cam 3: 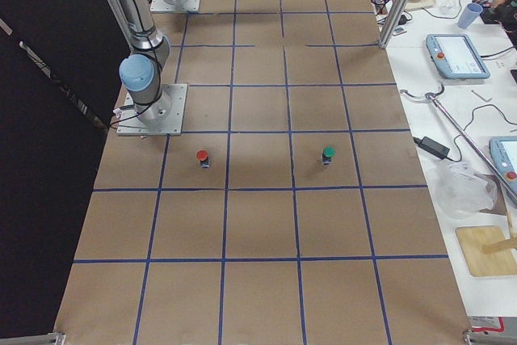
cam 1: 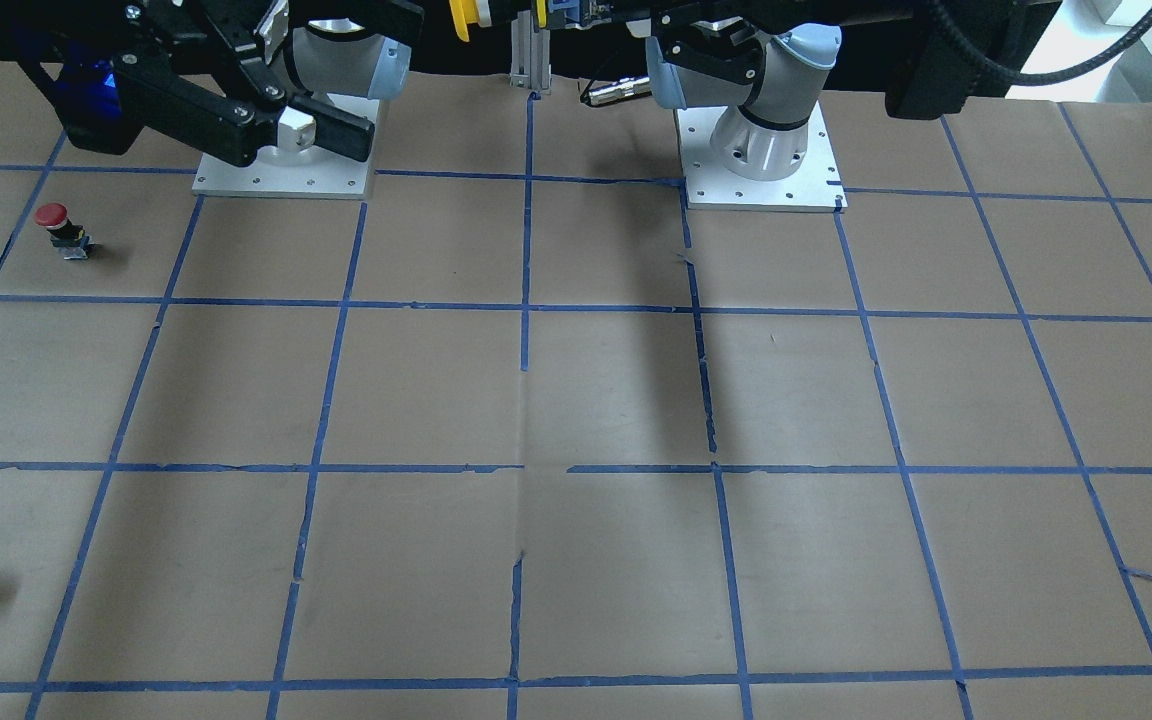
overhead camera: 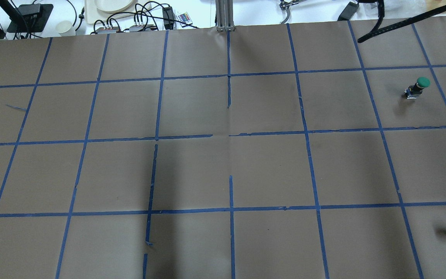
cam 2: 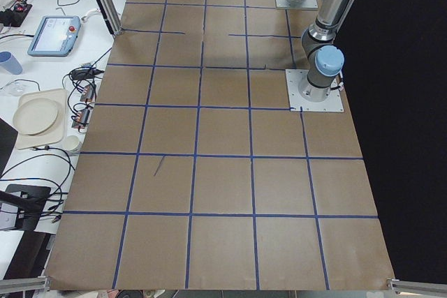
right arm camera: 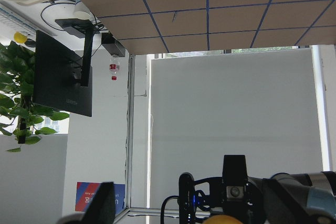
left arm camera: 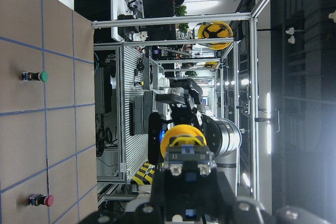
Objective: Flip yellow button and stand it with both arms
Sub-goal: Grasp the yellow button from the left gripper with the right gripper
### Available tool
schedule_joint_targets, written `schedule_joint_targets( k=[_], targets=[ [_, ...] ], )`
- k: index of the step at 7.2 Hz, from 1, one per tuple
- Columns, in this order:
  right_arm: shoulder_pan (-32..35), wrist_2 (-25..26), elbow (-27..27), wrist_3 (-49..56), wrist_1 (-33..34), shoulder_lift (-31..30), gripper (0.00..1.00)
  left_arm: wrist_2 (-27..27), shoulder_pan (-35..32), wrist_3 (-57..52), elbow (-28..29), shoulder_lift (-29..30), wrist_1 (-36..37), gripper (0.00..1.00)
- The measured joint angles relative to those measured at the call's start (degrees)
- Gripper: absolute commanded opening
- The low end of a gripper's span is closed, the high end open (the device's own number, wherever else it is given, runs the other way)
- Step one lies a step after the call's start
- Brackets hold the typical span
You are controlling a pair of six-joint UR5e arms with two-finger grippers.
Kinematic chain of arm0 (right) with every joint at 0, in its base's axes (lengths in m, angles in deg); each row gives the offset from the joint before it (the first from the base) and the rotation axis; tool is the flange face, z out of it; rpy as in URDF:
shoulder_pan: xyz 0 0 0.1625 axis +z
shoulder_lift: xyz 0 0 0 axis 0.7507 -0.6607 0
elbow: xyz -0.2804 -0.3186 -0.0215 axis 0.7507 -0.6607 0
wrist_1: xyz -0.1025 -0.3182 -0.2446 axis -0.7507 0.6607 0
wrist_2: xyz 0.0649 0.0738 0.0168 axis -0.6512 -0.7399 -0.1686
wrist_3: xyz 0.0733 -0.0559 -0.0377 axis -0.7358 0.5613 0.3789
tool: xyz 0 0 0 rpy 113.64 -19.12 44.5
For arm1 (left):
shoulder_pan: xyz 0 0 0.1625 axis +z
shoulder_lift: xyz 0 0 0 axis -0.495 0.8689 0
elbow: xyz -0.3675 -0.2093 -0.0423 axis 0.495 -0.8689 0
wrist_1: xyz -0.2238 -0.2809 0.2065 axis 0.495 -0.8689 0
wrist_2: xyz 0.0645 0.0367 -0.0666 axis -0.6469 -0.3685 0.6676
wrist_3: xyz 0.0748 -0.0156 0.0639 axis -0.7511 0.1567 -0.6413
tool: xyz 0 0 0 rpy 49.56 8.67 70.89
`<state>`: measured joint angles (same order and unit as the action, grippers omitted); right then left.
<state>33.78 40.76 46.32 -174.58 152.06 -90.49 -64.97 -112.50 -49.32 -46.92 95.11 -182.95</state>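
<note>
Desk (cam 1: 576, 400) lies well below the yellow button (left arm camera: 182, 139), which the left claw (left arm camera: 187, 179) clamps by its body; the right claw (left arm camera: 181, 100) faces its cap, spread wide.

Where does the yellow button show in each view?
Front-facing: yellow button, top edge, left of centre.
Overhead: absent.
Exterior left: absent.
Exterior right: absent.
Left wrist: low centre, in left pincer.
Right wrist: bottom edge, cap sliver.
Landmark: red button, in front-facing, exterior right, left wrist.
</note>
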Motion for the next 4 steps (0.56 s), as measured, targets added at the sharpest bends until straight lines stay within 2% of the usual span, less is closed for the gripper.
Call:
schedule_joint_targets(
  k=[4],
  targets=[
    [2.17,1.05,-1.43,-3.54,1.74,-0.08,0.97,0.77,-0.25,0.10,-4.65,-1.81,3.62,0.15]
  ],
)
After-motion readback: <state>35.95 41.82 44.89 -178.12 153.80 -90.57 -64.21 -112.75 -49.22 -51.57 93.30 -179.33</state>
